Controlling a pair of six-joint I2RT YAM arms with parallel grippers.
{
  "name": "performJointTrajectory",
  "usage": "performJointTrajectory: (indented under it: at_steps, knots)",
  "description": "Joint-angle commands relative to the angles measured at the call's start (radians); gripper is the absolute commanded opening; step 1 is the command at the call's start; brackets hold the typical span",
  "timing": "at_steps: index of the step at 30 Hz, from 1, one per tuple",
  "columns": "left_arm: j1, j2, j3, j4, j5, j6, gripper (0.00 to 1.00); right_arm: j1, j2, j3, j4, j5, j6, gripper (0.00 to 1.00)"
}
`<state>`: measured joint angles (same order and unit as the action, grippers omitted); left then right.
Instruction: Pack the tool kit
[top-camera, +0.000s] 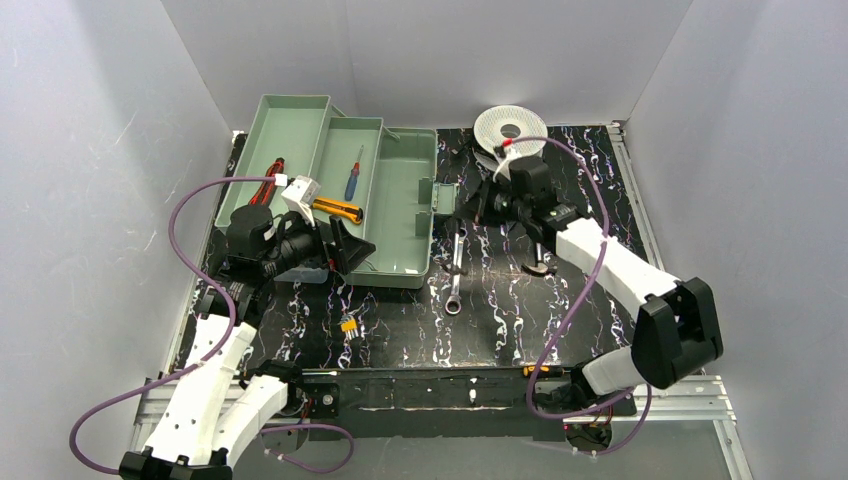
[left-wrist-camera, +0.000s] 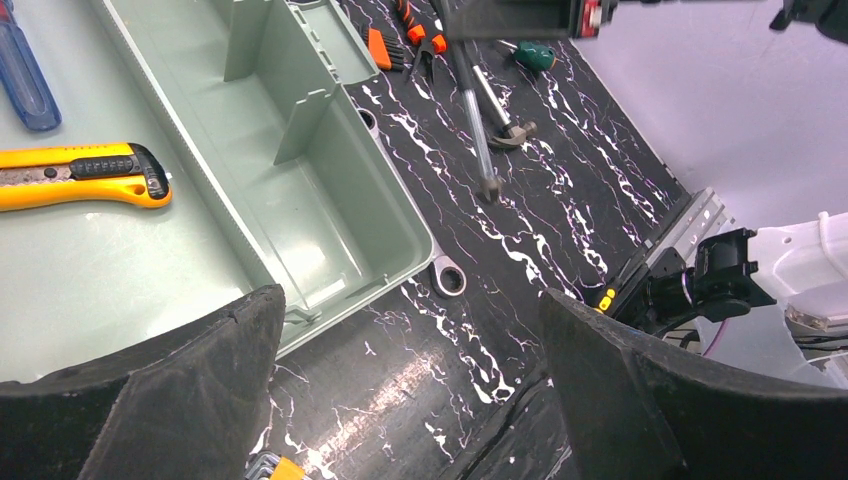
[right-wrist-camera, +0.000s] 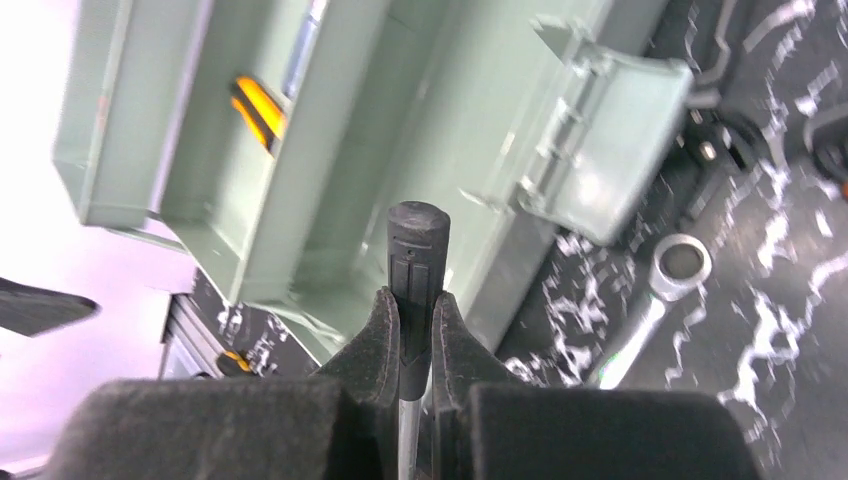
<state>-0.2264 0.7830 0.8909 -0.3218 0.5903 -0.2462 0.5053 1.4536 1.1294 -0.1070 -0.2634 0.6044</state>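
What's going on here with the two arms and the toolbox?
Two robot arms are packing an open green toolbox. The right gripper is shut on a black tool handle beside the box. The left gripper hovers open at its near edge. A utility knife and screwdriver are inside; a wrench lies on the table.

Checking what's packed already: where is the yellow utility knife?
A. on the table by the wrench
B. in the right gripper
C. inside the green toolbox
C: the utility knife lies inside the toolbox near the blue screwdriver; the right gripper grips a black-handled tool instead.
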Motion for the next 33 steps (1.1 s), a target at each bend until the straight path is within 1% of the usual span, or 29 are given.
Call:
performJointTrajectory:
  at_steps: [1,4,10,13,17,19,23,29,30,31,33]
  knots:
    - [-0.005,-0.008,-0.005,-0.016,0.005,0.014,0.98,0.02,0.081,0.16,0.08,-0.086,0.042,0.01]
    - [-0.005,-0.026,0.002,-0.029,-0.006,0.027,0.98,0.046,0.156,0.253,0.079,-0.074,0.058,0.01]
    - [-0.004,-0.091,-0.015,-0.007,-0.022,0.035,0.98,0.101,0.309,0.425,0.032,0.005,0.085,0.01]
    - [-0.004,-0.093,-0.02,0.0,-0.023,0.034,0.98,0.125,0.367,0.485,-0.005,0.083,0.092,0.01]
    - [-0.004,-0.077,-0.015,-0.006,-0.014,0.032,0.98,0.145,0.443,0.562,-0.094,0.188,0.101,0.01]
    - [-0.004,-0.074,-0.014,-0.006,-0.012,0.031,0.98,0.152,0.468,0.581,-0.127,0.234,0.121,0.01]
    - [-0.004,-0.079,-0.015,-0.006,-0.016,0.032,0.98,0.176,0.498,0.584,-0.14,0.293,0.124,0.01]
    - [-0.005,-0.077,-0.011,-0.007,-0.01,0.035,0.98,0.213,0.526,0.584,-0.149,0.313,0.091,0.01]
    - [-0.005,-0.076,-0.009,-0.01,-0.01,0.035,0.98,0.217,0.528,0.576,-0.142,0.31,0.085,0.06]
    - [-0.005,-0.077,-0.008,-0.013,-0.01,0.037,0.98,0.219,0.528,0.562,-0.129,0.299,0.082,0.12]
    - [-0.005,-0.077,-0.009,-0.014,-0.008,0.04,0.98,0.223,0.523,0.541,-0.101,0.283,0.084,0.32]
